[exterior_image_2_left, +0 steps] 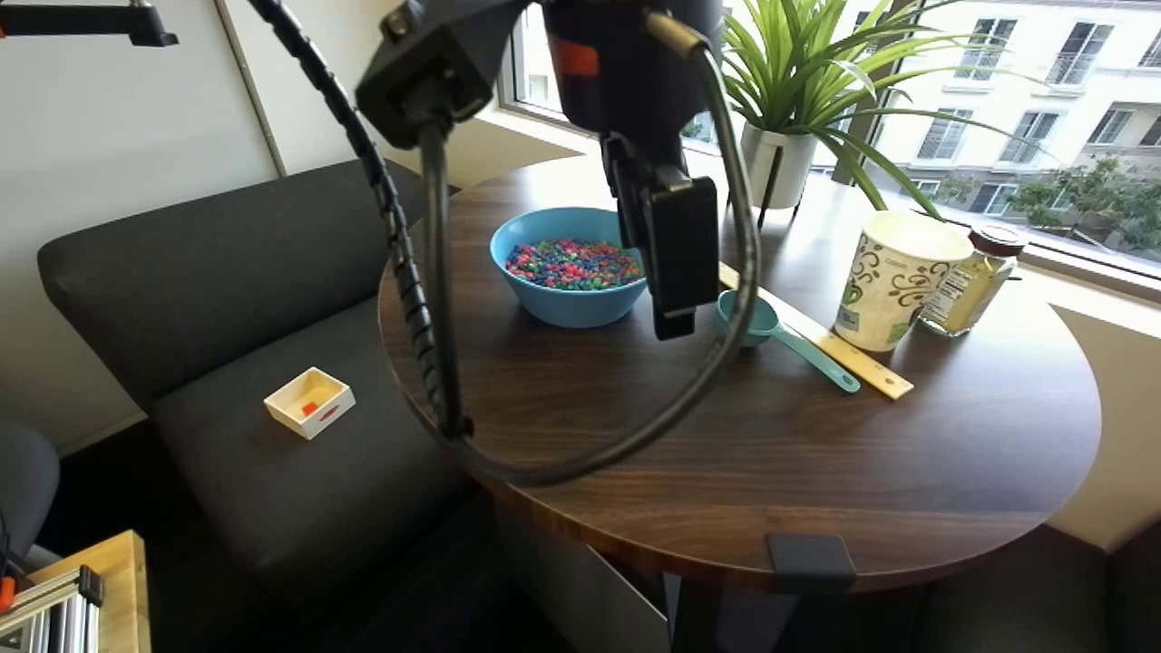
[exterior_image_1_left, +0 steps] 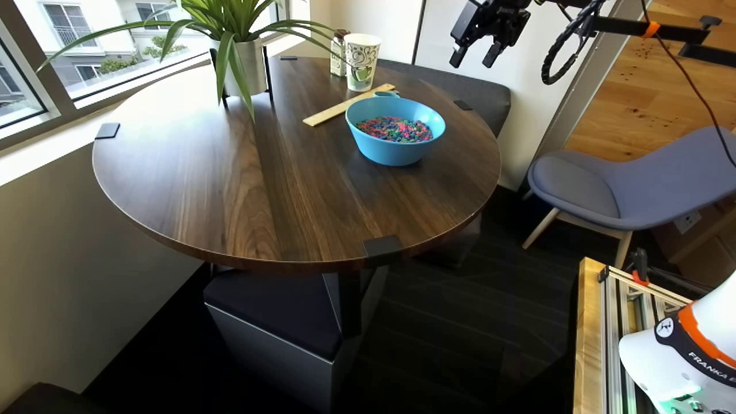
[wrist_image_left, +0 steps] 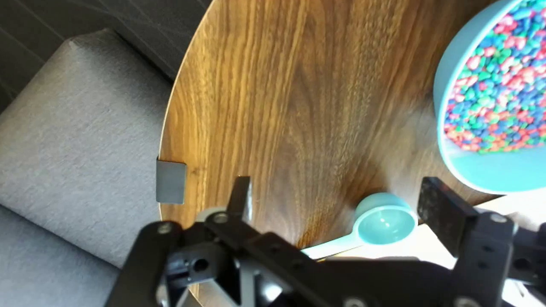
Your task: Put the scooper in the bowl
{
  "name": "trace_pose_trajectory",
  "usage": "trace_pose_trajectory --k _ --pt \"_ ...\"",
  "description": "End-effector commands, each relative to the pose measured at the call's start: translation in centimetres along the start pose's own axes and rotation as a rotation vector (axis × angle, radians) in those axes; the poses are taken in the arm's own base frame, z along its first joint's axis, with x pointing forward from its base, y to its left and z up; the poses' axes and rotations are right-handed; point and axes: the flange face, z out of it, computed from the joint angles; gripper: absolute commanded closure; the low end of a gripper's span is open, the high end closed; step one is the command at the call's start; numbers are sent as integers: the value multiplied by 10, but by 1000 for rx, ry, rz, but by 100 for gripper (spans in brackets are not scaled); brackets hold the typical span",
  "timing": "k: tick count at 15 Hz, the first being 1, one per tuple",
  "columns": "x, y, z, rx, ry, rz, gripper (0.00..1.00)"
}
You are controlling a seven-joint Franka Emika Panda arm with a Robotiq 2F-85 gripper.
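1. In an exterior view: one round wooden table (exterior_image_1_left: 190, 184); on it, one blue bowl (exterior_image_1_left: 391, 155), part-filled with multicoloured pellets (exterior_image_1_left: 397, 129). One pale wooden stick (exterior_image_1_left: 349, 105), flat; one printed paper cup (exterior_image_1_left: 361, 63), upright; one potted plant (exterior_image_1_left: 246, 66). One black gripper (exterior_image_1_left: 473, 60), raised above tabletop level, jaws well apart.
2. In an exterior view: one scooper (exterior_image_2_left: 764, 325), light blue, on the table just beside the stick, near the bowl, handle pointing away from it. One glass jar (exterior_image_2_left: 966, 290), dark-lidded, just beside the paper cup. One shallow white box (exterior_image_2_left: 308, 404), on a dark bench (exterior_image_2_left: 317, 490).
3. In the wrist view: gripper fingers (wrist_image_left: 439, 211) spread wide; the scooper's round end shows between them, apart from the bowl.
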Motion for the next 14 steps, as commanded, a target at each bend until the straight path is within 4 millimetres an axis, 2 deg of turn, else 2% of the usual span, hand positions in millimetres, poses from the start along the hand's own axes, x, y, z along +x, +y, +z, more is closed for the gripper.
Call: trace_pose_trajectory --k 1,4,6,10,14 --pt "7 3 2 15 -7 20 0" --pt "13 3 4 28 -9 36 0" --pt "14 -12 16 6 -81 187 0" --pt "28 -23 36 -11 -174 358 0" --pt "57 -6 44 -57 -211 549 0"
